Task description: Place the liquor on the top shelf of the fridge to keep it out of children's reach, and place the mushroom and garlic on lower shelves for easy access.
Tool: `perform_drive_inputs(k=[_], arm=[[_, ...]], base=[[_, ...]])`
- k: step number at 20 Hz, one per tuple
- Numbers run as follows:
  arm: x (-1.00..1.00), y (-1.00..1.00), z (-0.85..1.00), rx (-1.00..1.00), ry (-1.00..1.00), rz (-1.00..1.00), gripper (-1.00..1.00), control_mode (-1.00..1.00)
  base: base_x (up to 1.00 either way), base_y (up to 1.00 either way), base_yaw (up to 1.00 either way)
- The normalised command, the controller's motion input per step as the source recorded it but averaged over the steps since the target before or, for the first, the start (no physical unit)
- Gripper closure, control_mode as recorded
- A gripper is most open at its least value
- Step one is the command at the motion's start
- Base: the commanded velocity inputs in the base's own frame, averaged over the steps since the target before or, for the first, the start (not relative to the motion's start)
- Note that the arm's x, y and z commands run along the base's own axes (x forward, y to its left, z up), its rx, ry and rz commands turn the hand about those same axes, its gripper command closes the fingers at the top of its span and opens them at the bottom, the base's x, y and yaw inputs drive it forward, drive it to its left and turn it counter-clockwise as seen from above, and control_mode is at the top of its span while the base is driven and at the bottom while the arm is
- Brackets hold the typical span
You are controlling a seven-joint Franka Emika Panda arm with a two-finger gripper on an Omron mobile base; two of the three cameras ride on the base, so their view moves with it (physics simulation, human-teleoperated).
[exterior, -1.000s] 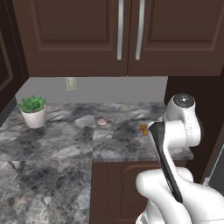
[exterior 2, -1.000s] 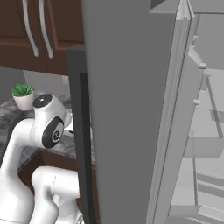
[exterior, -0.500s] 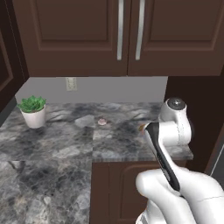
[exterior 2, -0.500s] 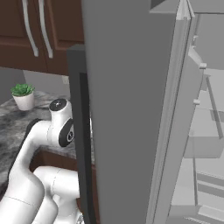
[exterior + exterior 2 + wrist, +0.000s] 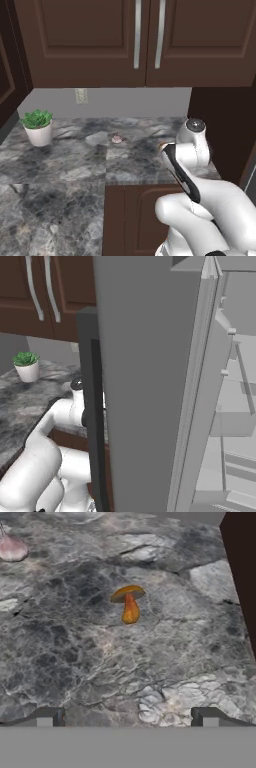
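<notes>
The pincer (image 5: 127, 717) hangs wide open and empty above the marble surface (image 5: 75, 662). The mushroom (image 5: 129, 602) lies on its side ahead of its fingertips; the garlic (image 5: 11, 548) lies well apart.

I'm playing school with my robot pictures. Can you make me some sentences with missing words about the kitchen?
1. The mushroom lies on the ____ counter.
2. The garlic lies between the mushroom and the potted ____.
3. The gripper is ____, with nothing between its fingertips.
4. The fridge door is ____, so its pale inside shows.

Missing words: marble; plant; open; open
</notes>
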Motion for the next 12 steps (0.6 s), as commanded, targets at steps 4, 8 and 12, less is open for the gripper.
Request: perform_drive_inputs(k=[4,8,12], arm=[[0.62,-0.06,-0.21,0.00,0.00,0.01,-1.00,-1.00],[0.60,-0.09,-0.20,0.00,0.01,0.01,-1.00,-1.00],[0.58,-0.07,-0.23,0.00,0.04,0.01,-1.00,-1.00]], base=[[0.00,0.00,0.00],[0.00,0.00,0.00],[0.00,0.00,0.00]])
